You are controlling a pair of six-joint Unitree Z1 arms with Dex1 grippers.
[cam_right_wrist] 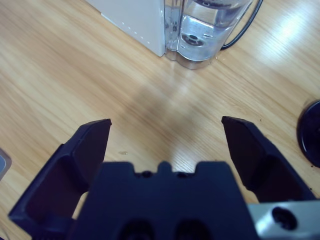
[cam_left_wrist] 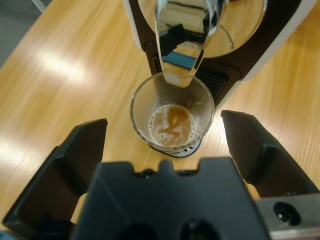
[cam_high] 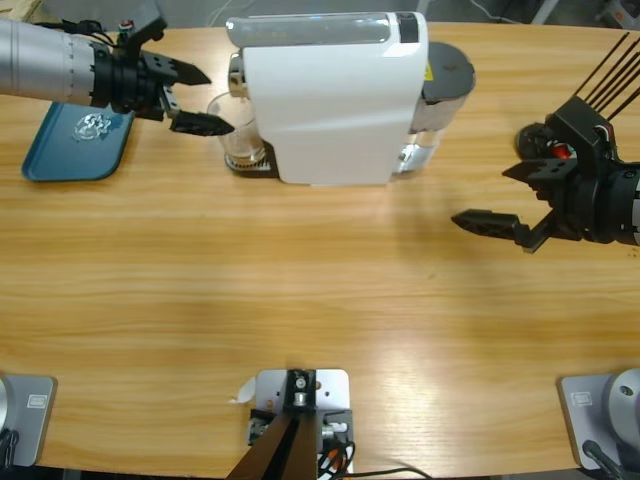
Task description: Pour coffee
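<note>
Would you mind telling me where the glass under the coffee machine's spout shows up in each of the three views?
High view: the glass stands upper left of centre, against the coffee machine's left end, by the left gripper.
Left wrist view: centre, under the spout, with coffee at its bottom.
Right wrist view: not in it.
Shared landmark: the white machine body.

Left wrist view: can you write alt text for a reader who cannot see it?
A clear glass cup holding a shallow layer of brown coffee stands under the shiny metal spout of the white coffee machine on the wooden table. The left gripper faces it, black fingers open either side, not touching.
</note>
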